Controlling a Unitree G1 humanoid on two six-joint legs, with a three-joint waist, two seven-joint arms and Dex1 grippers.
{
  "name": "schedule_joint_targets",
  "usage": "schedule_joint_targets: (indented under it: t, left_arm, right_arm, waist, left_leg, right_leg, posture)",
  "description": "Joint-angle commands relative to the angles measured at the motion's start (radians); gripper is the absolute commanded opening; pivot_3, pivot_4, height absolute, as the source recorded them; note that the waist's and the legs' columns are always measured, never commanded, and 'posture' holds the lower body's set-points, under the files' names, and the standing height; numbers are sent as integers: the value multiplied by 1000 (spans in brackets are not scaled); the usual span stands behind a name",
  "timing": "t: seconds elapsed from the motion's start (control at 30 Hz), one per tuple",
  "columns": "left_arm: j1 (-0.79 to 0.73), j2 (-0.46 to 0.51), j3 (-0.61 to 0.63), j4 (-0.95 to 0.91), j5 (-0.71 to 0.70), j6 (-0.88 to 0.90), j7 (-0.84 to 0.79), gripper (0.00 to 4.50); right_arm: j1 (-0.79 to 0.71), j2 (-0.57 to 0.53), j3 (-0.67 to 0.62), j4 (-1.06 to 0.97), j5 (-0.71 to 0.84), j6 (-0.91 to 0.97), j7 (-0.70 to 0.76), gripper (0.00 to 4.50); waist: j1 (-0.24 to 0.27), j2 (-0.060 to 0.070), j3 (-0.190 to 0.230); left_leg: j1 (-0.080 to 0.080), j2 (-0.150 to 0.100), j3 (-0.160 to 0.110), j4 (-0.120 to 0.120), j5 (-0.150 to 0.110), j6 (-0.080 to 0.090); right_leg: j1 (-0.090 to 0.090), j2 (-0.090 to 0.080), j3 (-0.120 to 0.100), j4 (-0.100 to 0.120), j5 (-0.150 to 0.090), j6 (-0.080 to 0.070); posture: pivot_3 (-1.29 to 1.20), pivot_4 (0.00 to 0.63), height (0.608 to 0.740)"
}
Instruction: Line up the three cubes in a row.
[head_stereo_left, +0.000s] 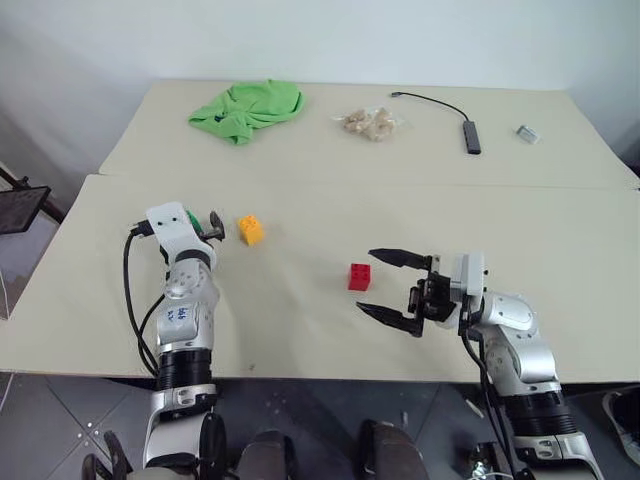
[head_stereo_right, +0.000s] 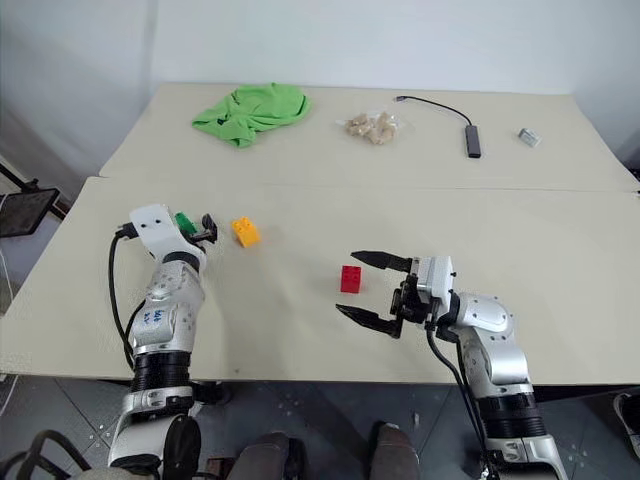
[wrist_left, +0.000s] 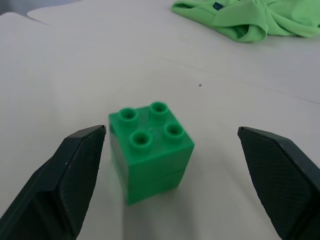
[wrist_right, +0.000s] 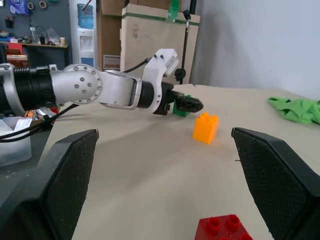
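The pale counter (head_stereo_left: 300, 330) carries a crumpled green cloth (head_stereo_left: 248, 108) at its far left. The right hand (head_stereo_left: 392, 288) gapes wide, empty, the red cube (head_stereo_left: 360, 277) just left of it. The left hand (wrist_left: 172, 175) is spread wide around the green cube (wrist_left: 150, 150), not touching; the yellow-orange cube (head_stereo_left: 250, 229) sits just right.

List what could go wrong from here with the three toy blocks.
The open left gripper straddles the green studded plastic block, which sits turned and nearer one finger; closing may twist it or push it away. The yellow-orange studded block lies close by and could get bumped. The open right gripper is just right of the red studded block; a sweep might shove it.
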Motion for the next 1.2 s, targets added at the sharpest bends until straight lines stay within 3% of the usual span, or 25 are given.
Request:
schedule_joint_targets:
  t: [0.03,0.07,0.4,0.5,0.63,0.83,0.93,1.0,1.2]
  left_arm:
    - [-26,-4,-4,25,10,-51,3,4500]
    - [-23,-5,-7,22,14,-54,5,4500]
    - [33,-3,-15,-79,3,4,-15,1577]
    - [108,48,25,-189,-46,46,-94,1506]
    - [230,196,49,-253,-111,-16,-337,1506]
    - [371,499,90,-244,-400,-114,-1102,1506]
    - [292,616,-74,-199,-392,-101,-1414,1506]
    - [202,618,-175,-136,-351,-128,-1524,1506]
    - [-103,419,-394,257,-166,-388,-1667,1506]
  right_arm:
    - [20,-15,-14,-49,19,2,-11,4469]
    - [22,-16,-12,-50,18,1,-13,4469]
    - [41,-10,-3,-45,7,-21,-17,4500]
    - [39,-15,-7,-52,9,-16,-22,4500]
    - [55,-24,-13,-66,10,-11,-32,4500]
    - [103,-57,-27,-116,20,8,-54,4500]
    - [140,-97,-60,-131,33,17,-56,4500]
    - [157,-116,-76,-132,34,16,-58,4500]
    - [189,-145,-106,-179,28,19,-86,4500]
  waist:
    - [1,0,0]
    - [2,0,0]
    - [7,0,0]
    - [6,0,0]
    - [-12,0,0]
    - [-10,0,0]
    - [6,0,0]
    - [18,1,0]
    - [8,1,0]
  left_leg:
    - [0,0,0,0,0,0]
    - [0,0,0,0,0,0]
    - [0,0,0,0,0,0]
    - [0,0,0,0,0,0]
    - [0,1,0,-1,0,-1]
    - [0,1,0,-1,0,-1]
    - [0,1,0,0,0,-1]
    - [0,0,0,0,0,-1]
    - [0,-1,2,-1,1,0]
  right_leg:
    - [0,0,0,0,0,0]
    - [0,0,0,0,0,0]
    - [0,0,0,0,0,0]
    - [0,0,0,0,0,0]
    - [-1,0,0,1,0,0]
    - [-2,0,0,1,0,0]
    - [-1,0,0,0,0,-1]
    - [0,0,0,-1,-1,-1]
    - [-1,1,1,-1,0,-1]
  posture:
    - [0,150,740]
    - [0,150,740]
    - [0,150,740]
    - [0,150,740]
    - [0,150,740]
    - [0,150,740]
    - [0,150,740]
    - [0,150,740]
    - [0,150,740]
